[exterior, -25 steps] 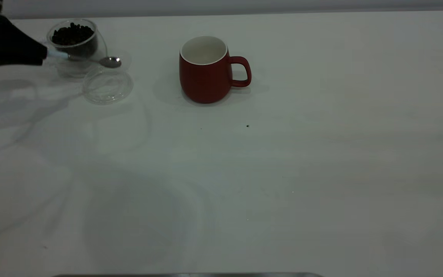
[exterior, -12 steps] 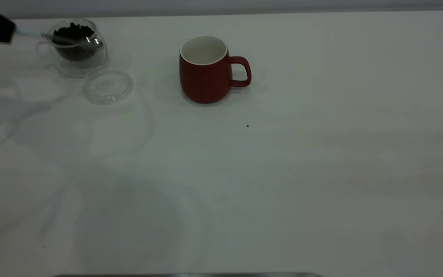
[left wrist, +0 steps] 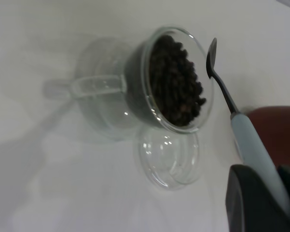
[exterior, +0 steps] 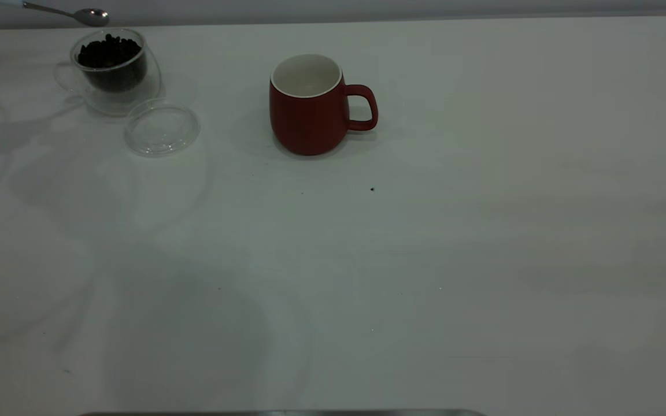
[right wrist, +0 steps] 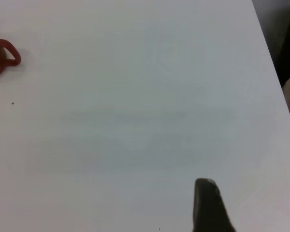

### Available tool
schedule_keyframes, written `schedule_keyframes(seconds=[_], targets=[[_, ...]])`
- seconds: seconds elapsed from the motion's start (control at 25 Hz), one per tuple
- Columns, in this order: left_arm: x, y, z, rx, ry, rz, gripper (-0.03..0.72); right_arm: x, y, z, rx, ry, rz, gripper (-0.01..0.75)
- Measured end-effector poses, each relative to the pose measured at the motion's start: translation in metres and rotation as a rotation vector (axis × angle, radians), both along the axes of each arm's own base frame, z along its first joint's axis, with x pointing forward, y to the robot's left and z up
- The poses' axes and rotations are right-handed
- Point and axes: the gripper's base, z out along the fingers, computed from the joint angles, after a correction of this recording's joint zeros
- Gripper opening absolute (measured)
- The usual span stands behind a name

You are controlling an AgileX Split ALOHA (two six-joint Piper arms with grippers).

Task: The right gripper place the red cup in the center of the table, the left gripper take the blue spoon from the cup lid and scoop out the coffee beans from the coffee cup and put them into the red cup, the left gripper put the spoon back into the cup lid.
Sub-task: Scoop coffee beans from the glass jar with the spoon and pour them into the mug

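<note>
Gripping the blue spoon (left wrist: 253,145), the left hand (left wrist: 260,203) holds its shiny bowl empty.

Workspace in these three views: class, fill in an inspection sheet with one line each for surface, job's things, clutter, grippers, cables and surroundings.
Surface: white table, a few tiny dark specks.
Job's things: red cup upright near the centre, white inside, no beans seen in it. Coffee cup holds coffee beans. Cup lid lies flat beside it, nothing in it. Blue spoon is held in the air above the coffee cup.
Clutter: nothing seen.
Grippers: left gripper shut on the spoon handle; right gripper over bare table, away from the cups.
Cables: nothing seen.
Surroundings: grey strip behind the table's far edge.
</note>
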Motion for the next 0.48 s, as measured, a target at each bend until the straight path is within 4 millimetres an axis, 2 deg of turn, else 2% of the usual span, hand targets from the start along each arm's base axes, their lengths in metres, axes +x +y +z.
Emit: schedule_keyframes(seconds=[0.16, 0.48], targets=[[0.001, 0.001, -0.006, 0.000, 0.008, 0.005, 0.126, 0.000, 0.000, 0.000, 0.000, 0.000, 0.000, 0.466], [0.001, 0.000, -0.044, -0.053, 0.073, 0.025, 0.126, 0.000, 0.000, 0.000, 0.000, 0.000, 0.000, 0.466]])
